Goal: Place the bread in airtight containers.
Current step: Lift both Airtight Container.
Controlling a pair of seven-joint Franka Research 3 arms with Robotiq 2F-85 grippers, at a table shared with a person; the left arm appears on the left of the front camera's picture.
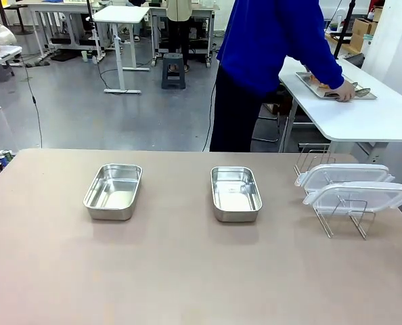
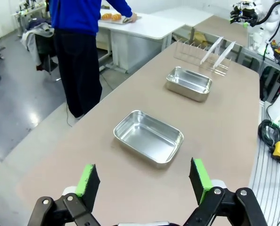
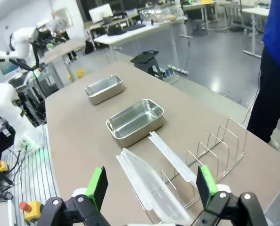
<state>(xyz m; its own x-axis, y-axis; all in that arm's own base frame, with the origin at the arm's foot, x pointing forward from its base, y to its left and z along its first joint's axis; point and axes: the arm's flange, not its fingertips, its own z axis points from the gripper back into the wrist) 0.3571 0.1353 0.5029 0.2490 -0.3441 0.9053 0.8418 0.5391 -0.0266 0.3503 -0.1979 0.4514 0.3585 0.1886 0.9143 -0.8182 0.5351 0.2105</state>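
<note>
Both wide open, empty: left pincer (image 2: 144,179), right pincer (image 3: 152,184). From lid rack (image 1: 321,220): one pan (image 1: 235,193) just left, second pan (image 1: 113,191) further left, both empty. Croissants (image 2: 111,17) beyond rack on person's tray (image 1: 300,76). Risk: hard squeeze crushes flaky bread.

The person (image 1: 269,61) is cut off above the shoulders by the front view's top edge. Their hand (image 1: 344,91) covers part of the far tray (image 1: 367,95). The croissants (image 2: 115,17) on it are too small in the left wrist view for detail
</note>
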